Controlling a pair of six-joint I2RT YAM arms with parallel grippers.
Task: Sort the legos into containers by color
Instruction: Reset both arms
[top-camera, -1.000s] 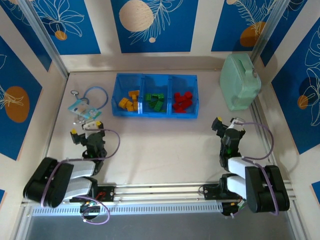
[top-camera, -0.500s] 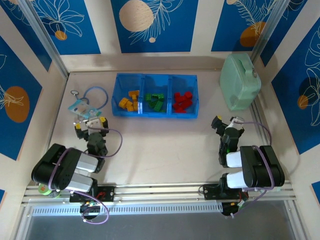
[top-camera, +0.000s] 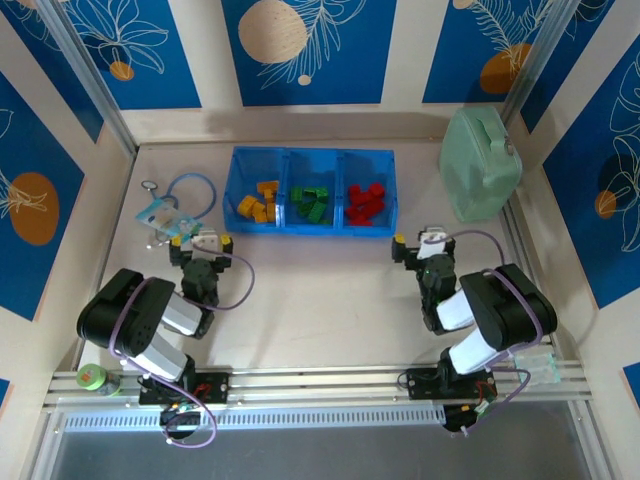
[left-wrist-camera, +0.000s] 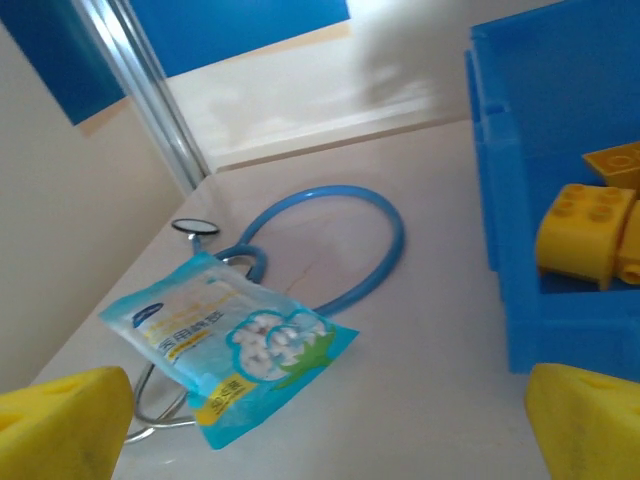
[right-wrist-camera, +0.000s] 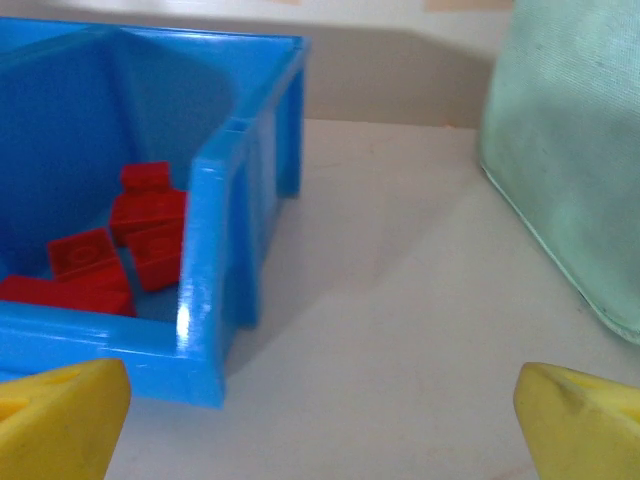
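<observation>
Now both arms have swung inward since a second ago, nearer the blue tray (top-camera: 310, 229). I read the left gripper (top-camera: 202, 241) and right gripper (top-camera: 423, 240) as spread wide, holding nothing. Small studded bricks lie sorted: yellow legos (top-camera: 258, 201) in the left compartment, green legos (top-camera: 310, 204) in the middle, red legos (top-camera: 366, 203) in the right.
</observation>
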